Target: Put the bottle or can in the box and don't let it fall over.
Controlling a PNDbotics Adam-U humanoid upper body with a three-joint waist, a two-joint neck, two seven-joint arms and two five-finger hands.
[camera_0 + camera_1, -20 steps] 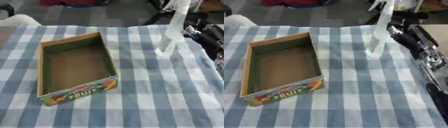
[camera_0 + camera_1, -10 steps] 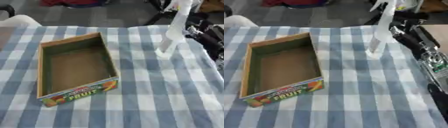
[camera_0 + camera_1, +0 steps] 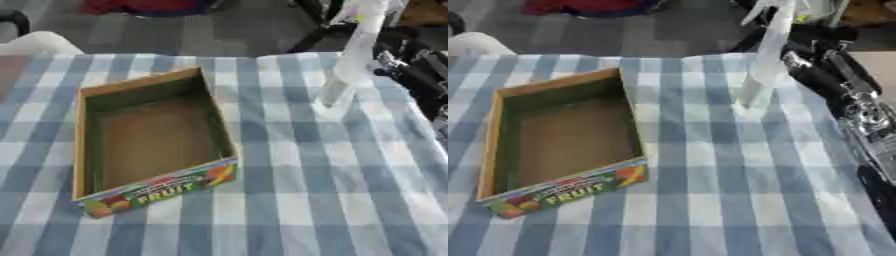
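Blue-checked tablecloth [image 3: 289,200] under an open box [image 3: 149,145] and clear bottle [image 3: 765,60] — right hand's [image 3: 811,47] grip unclear, grey floor [image 3: 201,30] beyond.

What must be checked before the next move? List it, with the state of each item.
1. Box open at the top, nothing inside: ok.
2. Bottle standing on its base, outside the box: ok.
3. Right hand holding the bottle: cannot tell; it shows close beside it.
4. Tablecloth between bottle and box bare: ok.
5. Left hand out of the way: cannot tell; not in view.
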